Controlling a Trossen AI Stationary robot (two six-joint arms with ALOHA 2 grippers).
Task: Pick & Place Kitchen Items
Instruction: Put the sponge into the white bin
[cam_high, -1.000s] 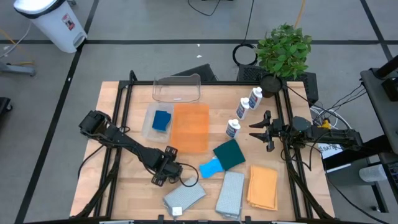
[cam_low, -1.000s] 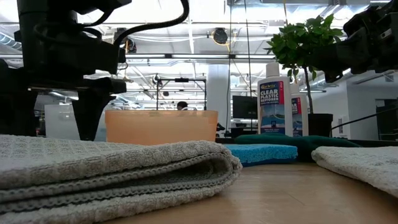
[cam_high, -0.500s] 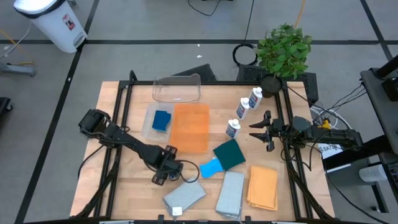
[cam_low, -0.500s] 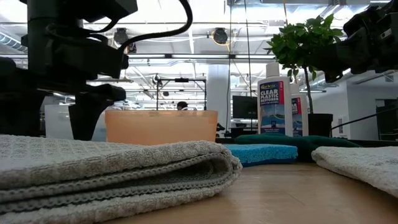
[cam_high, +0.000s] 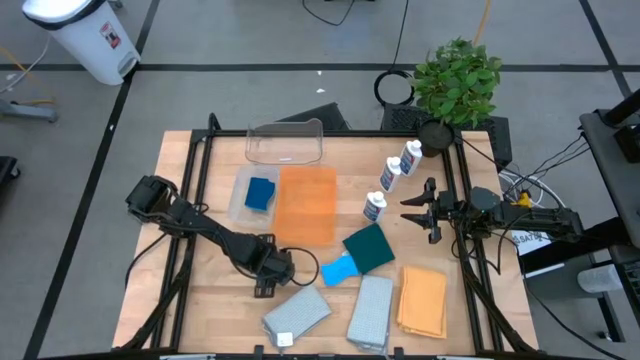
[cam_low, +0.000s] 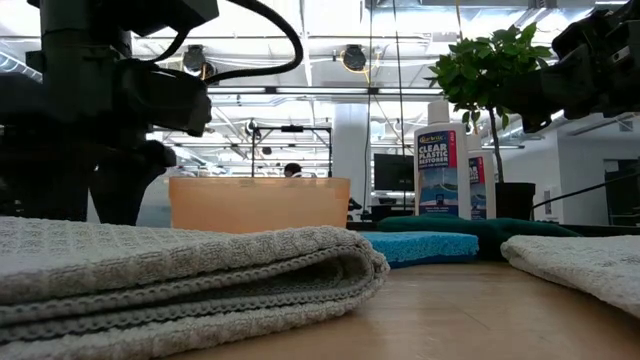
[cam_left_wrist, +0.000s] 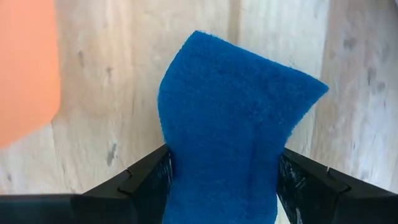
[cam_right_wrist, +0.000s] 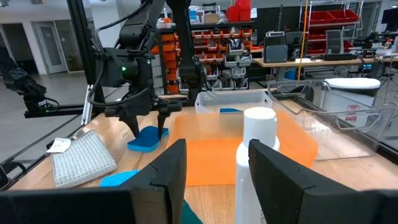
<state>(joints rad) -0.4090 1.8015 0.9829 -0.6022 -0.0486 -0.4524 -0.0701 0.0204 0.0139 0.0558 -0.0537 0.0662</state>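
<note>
Left gripper (cam_high: 291, 266) low over the table centre-front, jaws clamped either side of a small blue sponge (cam_left_wrist: 231, 124), which bulges up between the fingers (cam_left_wrist: 144, 180) just above bare wood. Orange container (cam_high: 306, 204) sits at its 12 o'clock, light blue pad (cam_high: 339, 269) just beside at 3. Right gripper (cam_high: 418, 208) waits at the table's 3 o'clock, fingers apart, nothing held, white bottle (cam_right_wrist: 257, 158) right ahead of it.
</note>
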